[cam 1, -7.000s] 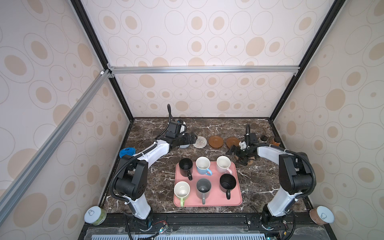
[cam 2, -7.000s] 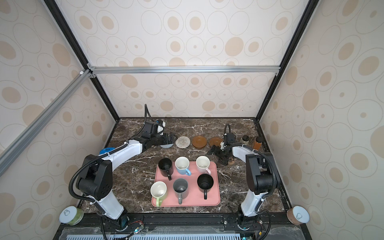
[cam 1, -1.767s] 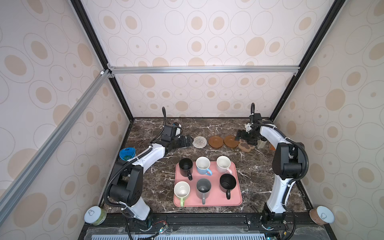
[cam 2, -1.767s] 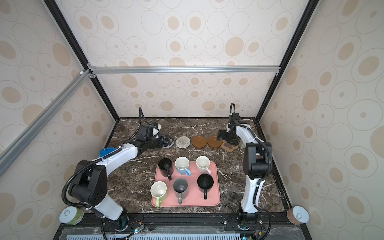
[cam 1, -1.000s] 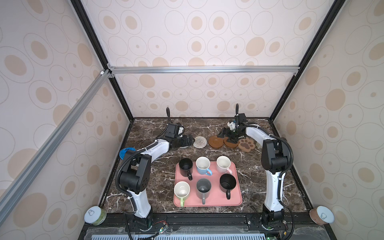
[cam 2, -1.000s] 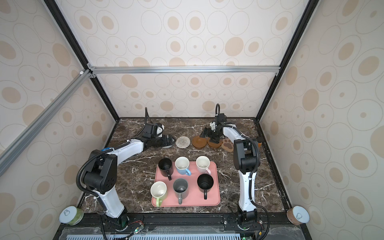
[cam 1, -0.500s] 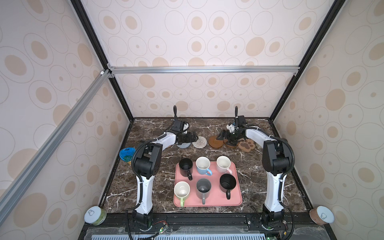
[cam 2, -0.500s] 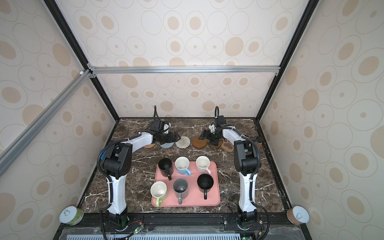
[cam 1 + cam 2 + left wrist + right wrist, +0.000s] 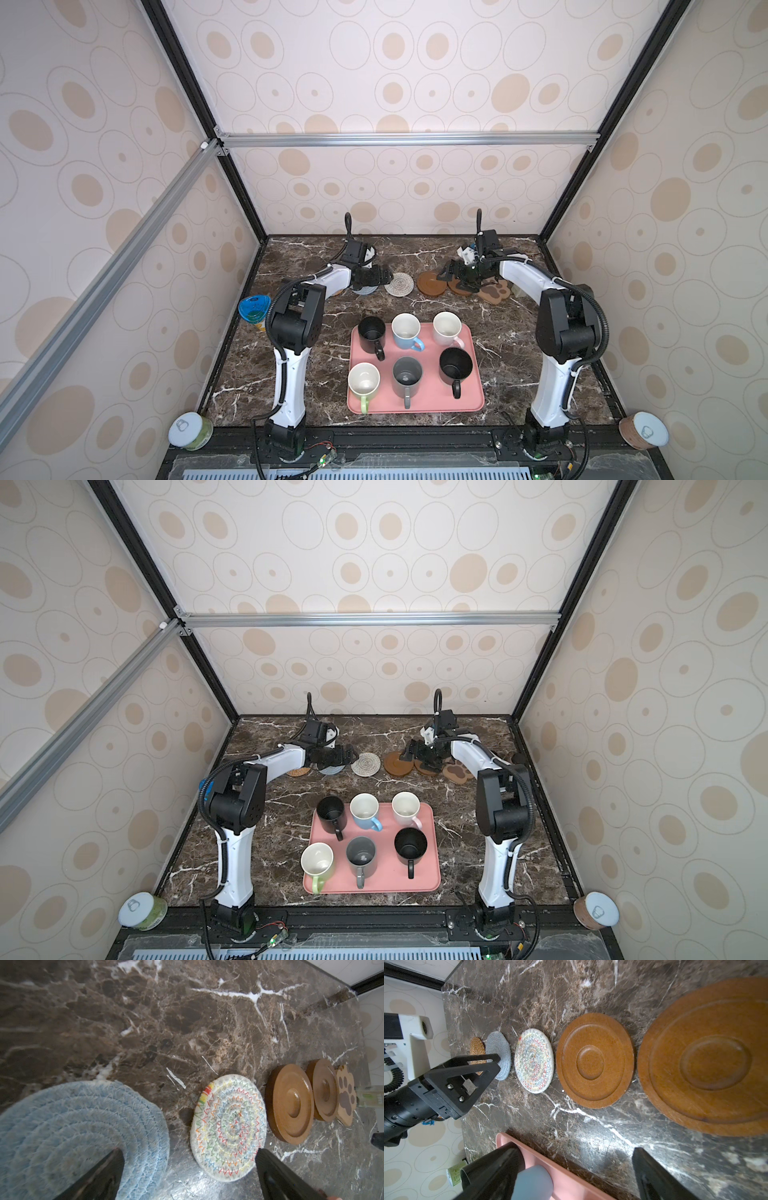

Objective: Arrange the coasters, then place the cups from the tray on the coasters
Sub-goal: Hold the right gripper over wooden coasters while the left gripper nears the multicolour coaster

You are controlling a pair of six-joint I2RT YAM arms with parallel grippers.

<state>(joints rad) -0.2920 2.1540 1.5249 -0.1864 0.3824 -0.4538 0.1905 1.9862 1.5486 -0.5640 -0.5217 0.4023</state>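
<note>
Both released, empty: left tool point(image 9: 189, 1153) over blue-grey coaster point(image 9: 79, 1126), right tool point(image 9: 573, 1150) shifted off paw coaster point(image 9: 494, 291) to over wooden disc point(image 9: 708, 1059). Row apparently done; cups point(image 9: 405, 328) untouched on tray point(image 9: 469, 399), off to the side of both tools.

Paw coaster point(image 9: 496, 291) now ends row; right gripper point(image 9: 455, 279) swung left, over wooden discs point(image 9: 428, 284)

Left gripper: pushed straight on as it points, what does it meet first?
Probably the cream woven coaster, right ahead of the left gripper; height is unclear, so it might pass above.
</note>
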